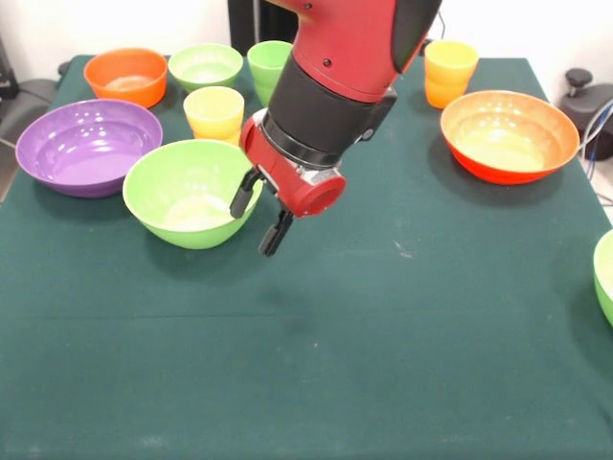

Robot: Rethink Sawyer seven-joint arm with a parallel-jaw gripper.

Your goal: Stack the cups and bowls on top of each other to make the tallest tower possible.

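Note:
My gripper [261,214] is open and hangs low at the right rim of a large light green bowl [187,196]. One finger [245,195] overlaps the rim and the other [276,233] is outside the bowl. I cannot tell if they touch it. A large purple bowl [86,144] sits to its left. A yellow cup [214,113] stands behind it, and a light green cup [268,65] is partly hidden by the arm. An orange-yellow cup [449,72] and a large orange-red bowl [509,134] are at the right. The blue bowl is out of view.
A small orange bowl [125,75] and a small light green bowl [205,65] sit at the far left. Another light green bowl [605,278] is cut off by the right edge. The dark green cloth [383,364] covers the table.

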